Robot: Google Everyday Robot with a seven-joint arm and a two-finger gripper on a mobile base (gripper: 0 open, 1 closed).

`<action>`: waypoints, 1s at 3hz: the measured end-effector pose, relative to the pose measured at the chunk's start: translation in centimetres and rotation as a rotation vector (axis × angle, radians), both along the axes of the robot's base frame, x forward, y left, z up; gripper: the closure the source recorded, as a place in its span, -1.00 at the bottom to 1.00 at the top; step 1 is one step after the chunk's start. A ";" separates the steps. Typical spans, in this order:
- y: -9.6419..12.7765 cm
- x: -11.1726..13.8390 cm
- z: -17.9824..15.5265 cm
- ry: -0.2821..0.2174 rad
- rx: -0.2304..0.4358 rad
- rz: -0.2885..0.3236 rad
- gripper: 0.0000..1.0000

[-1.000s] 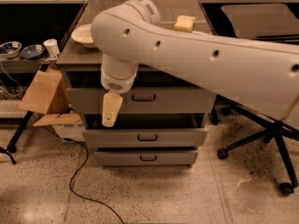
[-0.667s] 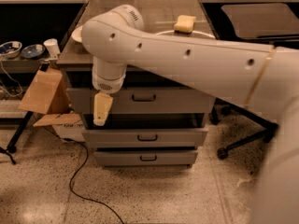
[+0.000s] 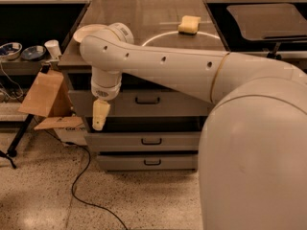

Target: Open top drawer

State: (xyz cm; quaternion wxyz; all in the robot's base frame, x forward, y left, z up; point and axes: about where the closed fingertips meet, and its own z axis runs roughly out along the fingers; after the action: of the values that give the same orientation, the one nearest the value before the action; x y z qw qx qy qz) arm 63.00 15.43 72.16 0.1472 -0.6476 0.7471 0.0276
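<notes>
Whether the gripper [image 3: 100,115] is parted or closed I cannot tell from here. Its pale yellow tip hangs straight down with nothing in it, in front of the lower left corner of the top drawer [image 3: 172,107].

That drawer is the widest grey front, just under the cabinet top [image 3: 144,13]. Its small black loop handle [image 3: 147,99] sits at three o'clock from the gripper, clearly apart from it. A dark band under the front suggests to me that the drawer already stands a little proud of the two below, though I would not swear to how far.

To do this step well, I'd say the gripper needs to travel sideways toward three o'clock until it is square on the handle. It should hook or clasp the loop, not push on the plain front. Then it should draw straight out toward six o'clock along the runners, level, without twisting.

The white arm [image 3: 163,66] lies across the cabinet's front edge, so the wrist has little room above.

The middle drawer [image 3: 120,141] and bottom drawer [image 3: 120,163] have similar handles at four o'clock, so it must stay high to avoid those. Cardboard [image 3: 43,92] leans at nine o'clock of the gripper, and a black cable [image 3: 79,176] trails on the floor at six. A yellow sponge [image 3: 189,24] rests on top at one o'clock, out of the way.
</notes>
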 end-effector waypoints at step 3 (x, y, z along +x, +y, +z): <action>-3.8 2.2 -2.3 -0.033 -0.046 -0.045 -1.00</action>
State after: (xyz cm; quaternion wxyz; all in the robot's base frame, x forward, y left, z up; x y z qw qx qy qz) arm 65.15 11.62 69.87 0.1451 -0.6343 0.7593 -0.0037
